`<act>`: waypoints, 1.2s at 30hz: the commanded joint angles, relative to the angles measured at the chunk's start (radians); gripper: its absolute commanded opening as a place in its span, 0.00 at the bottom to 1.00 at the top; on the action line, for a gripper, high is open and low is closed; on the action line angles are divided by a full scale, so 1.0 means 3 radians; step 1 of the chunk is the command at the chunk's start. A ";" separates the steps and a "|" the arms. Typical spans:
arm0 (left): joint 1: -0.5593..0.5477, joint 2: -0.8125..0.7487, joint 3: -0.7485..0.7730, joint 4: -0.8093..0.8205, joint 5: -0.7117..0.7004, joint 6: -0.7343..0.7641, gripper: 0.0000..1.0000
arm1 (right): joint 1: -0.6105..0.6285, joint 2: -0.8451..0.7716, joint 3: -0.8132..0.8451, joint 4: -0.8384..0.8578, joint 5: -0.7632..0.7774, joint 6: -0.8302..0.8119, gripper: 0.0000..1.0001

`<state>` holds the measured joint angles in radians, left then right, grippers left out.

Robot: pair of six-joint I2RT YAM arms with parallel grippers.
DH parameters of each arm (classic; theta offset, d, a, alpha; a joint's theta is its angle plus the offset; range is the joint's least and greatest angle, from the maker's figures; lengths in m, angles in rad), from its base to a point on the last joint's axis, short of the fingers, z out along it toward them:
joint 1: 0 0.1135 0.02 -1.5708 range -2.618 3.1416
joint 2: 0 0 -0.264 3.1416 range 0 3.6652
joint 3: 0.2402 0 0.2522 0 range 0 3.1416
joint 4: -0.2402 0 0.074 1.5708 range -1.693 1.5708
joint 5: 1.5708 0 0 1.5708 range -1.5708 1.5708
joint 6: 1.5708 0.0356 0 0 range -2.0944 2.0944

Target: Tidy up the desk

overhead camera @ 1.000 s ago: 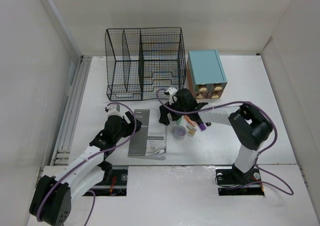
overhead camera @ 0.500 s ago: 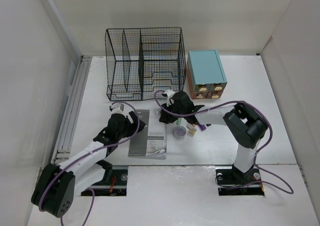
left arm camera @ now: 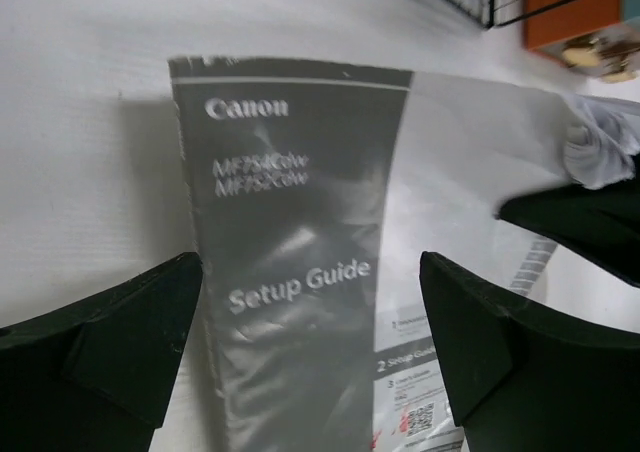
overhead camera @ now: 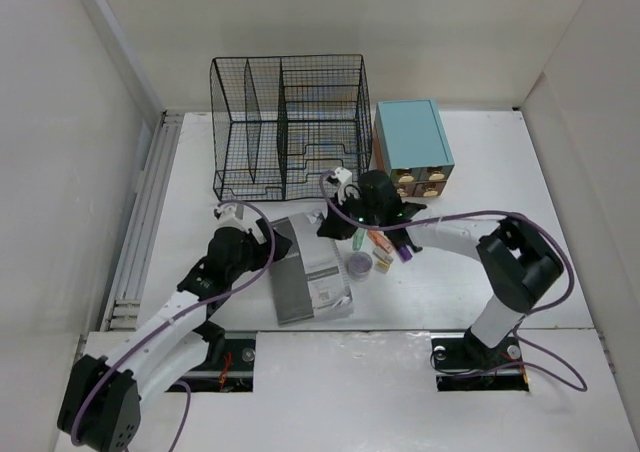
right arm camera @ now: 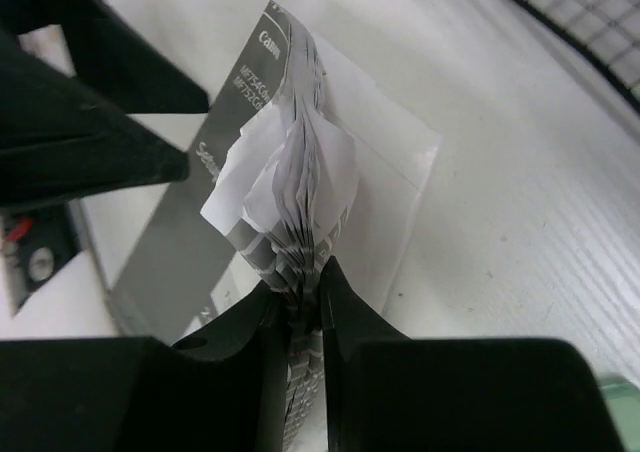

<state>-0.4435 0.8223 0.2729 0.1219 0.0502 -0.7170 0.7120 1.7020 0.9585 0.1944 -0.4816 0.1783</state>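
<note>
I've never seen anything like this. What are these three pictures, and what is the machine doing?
Two robot arms are bolted at a white desk. One picture looks down from above; the other two come from a camera on each wrist, so the black shapes there are jaws. On the desk stand a wire organizer and a teal drawer box. The right arm pinches a Canon booklet by its pages in shut jaws; the left arm holds its jaws open over it.
</note>
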 commanded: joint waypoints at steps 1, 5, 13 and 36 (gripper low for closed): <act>-0.0010 -0.0261 0.0123 -0.0135 -0.0116 0.0074 0.89 | -0.0190 -0.0391 0.0078 0.0186 -0.0618 -0.0165 0.00; -0.0010 -0.0230 -0.0045 0.0074 0.0088 0.0038 0.89 | -0.0446 -0.0361 0.0078 0.0186 -0.1277 -0.0063 0.00; -0.0010 -0.0148 -0.0710 0.1592 0.0916 -0.0003 0.82 | -0.0589 -0.0253 -0.0075 0.0987 -0.1994 0.0555 0.00; -0.0010 -0.0755 -0.0379 0.1821 0.1777 -0.0137 0.00 | -0.0686 -0.0401 -0.0188 0.1725 -0.2521 0.1057 1.00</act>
<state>-0.4419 0.7284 0.0513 0.7586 0.5941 -0.7506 0.5014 1.6554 0.8829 0.6235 -1.1774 0.5098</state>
